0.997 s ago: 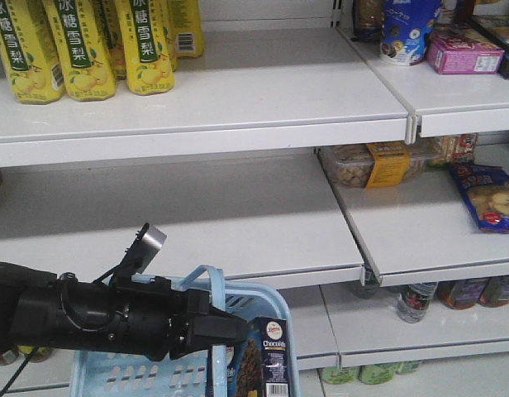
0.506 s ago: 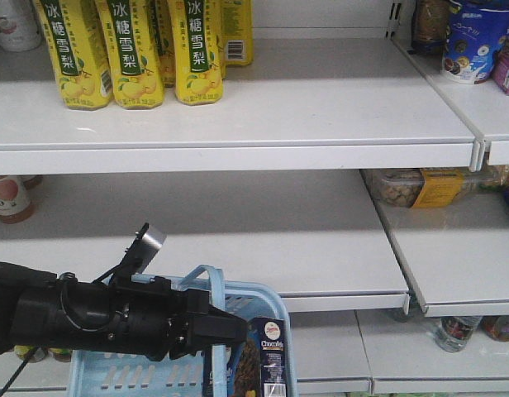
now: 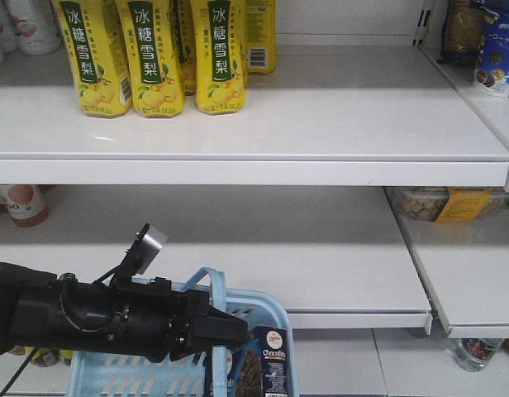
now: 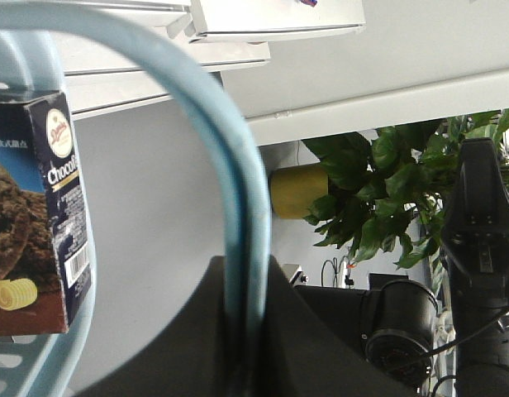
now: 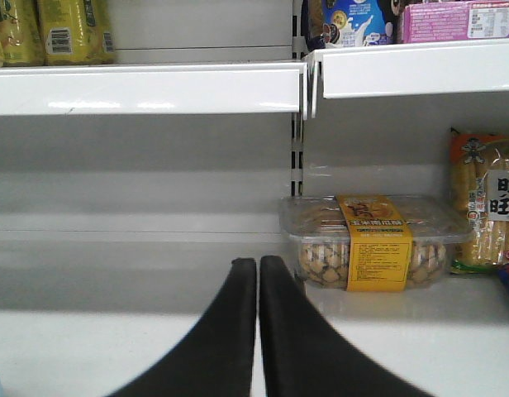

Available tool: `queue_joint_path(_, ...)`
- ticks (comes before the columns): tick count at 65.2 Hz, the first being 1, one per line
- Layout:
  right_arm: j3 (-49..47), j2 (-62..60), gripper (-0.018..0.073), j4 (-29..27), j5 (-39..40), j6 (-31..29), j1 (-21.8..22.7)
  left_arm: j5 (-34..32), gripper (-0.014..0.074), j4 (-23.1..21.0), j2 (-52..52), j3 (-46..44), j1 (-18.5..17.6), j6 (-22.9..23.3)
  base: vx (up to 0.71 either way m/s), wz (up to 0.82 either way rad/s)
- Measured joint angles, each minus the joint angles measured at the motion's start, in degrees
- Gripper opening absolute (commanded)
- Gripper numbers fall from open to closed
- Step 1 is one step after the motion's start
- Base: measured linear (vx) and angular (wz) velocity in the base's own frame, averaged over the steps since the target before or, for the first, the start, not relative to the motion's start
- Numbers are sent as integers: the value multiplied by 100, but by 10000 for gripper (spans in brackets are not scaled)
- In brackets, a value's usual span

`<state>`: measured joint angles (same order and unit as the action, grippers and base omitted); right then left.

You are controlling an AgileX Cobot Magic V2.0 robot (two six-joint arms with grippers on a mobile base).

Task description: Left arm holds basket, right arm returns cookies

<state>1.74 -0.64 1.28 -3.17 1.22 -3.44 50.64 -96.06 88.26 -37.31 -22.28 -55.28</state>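
One cookies box [image 3: 271, 364] stands in the basket [image 3: 267, 296] whose handle [image 4: 238, 207] my left fingers [image 3: 228, 329] clamp; right fingers [image 5: 230, 331] pressed together, empty. Light, stiff carton, likely: grip its broad sides.

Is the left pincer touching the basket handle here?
Touching. The left wrist view shows the basket handle running down between the fingers of the left pincer, no gap visible.

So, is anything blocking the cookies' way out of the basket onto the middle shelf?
Nothing visible directly above the cookies. The basket handle, pinched by the left hand, rises just beside them; the middle shelf beyond lies bare.
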Motion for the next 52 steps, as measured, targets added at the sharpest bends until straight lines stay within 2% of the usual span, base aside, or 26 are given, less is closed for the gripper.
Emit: queue_joint_path(52,0,0,-8,0,0,0,0,51,-6,0,0,6,0,38,2,1)
